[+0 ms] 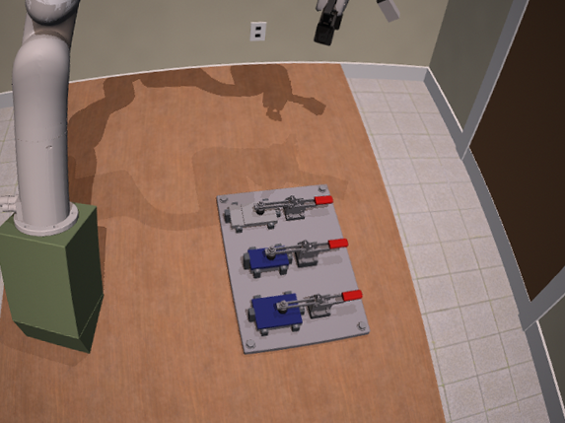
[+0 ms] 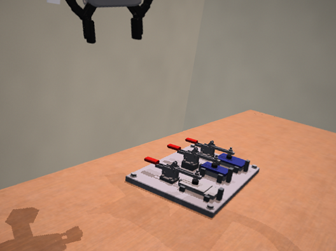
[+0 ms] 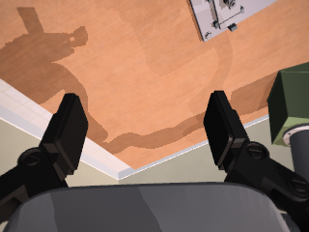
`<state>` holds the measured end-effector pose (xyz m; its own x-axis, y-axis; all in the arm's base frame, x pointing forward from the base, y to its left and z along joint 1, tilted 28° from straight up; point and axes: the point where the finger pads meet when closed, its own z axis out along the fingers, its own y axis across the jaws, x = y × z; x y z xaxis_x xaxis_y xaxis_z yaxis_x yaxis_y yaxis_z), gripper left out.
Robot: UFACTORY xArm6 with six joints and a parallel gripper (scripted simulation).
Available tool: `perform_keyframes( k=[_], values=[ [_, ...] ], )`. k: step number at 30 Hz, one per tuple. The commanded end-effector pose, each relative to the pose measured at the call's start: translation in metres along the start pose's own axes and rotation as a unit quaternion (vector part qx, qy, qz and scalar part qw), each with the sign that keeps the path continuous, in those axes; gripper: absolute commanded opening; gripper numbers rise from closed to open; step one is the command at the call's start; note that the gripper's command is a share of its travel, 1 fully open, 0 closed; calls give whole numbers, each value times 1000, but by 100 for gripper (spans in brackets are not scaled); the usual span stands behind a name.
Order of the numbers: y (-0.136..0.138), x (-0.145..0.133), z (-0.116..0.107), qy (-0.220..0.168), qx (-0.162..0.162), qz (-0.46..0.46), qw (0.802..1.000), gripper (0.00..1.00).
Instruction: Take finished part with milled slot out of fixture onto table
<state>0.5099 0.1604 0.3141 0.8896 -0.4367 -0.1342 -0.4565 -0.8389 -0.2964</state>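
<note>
My jaws stand wide apart, holding nothing.
My gripper hangs high above the table; the fixture seems fully clamped.

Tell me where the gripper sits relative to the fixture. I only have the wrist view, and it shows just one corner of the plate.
Observer: The gripper hangs high above the table, open and empty, well off to one side of the plate.
Operator: Which nest holds the finished part?
Observer: The grey part is in the end nest nearest the wall; the two blue blanks fill the other two.
Operator: Are the clamps down?
Observer: All three clamp arms lie over their parts, with the red handles pointing away from the arm's pedestal.
</note>
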Motion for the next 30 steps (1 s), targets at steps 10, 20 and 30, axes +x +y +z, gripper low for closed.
perform_keyframes(
  k=[10, 20, 30],
  values=[
    [-2, 12, -6, 3, 14, -82, 997, 100],
    [-2, 12, -6, 3, 14, -82, 997, 100],
    [-2, 23, -10, 8, 23, -154, 988, 100]
  ],
)
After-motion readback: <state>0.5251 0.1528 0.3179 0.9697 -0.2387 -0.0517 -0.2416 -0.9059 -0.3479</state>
